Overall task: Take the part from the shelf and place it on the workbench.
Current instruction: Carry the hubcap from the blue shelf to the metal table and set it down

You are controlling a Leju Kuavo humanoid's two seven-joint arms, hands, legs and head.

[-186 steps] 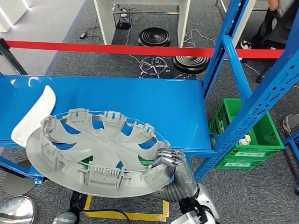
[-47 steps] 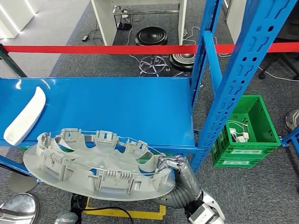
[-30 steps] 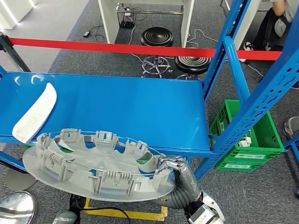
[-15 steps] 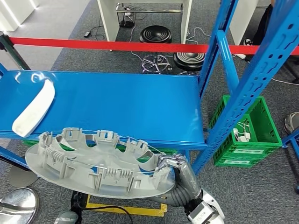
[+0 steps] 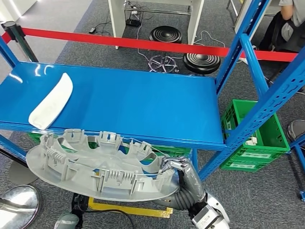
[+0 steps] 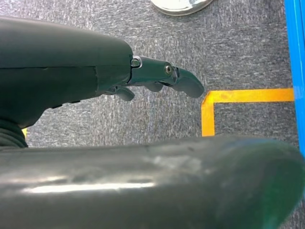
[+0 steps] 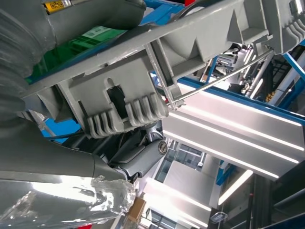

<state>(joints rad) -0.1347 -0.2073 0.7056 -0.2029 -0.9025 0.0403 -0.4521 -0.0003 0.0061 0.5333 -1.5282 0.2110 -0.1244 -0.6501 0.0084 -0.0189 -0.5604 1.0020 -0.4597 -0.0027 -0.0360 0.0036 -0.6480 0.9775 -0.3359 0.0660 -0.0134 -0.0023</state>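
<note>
A: One part matters here — the grey wheel cover (image 5: 100, 167), low and left of centre in the head view, clear of the blue shelf (image 5: 144, 107) and just in front of its edge.

B: Held how?

A: The right hand (image 5: 179, 169) grips its right rim, fingers curled over the edge. The left hand (image 6: 158, 78) holds nothing, fingers stretched out over the carpet.

B: So which step?

A: Carrying, I'd judge — off the shelf, not yet placed. Next calls for turning toward the workbench while keeping the cover level.
</note>
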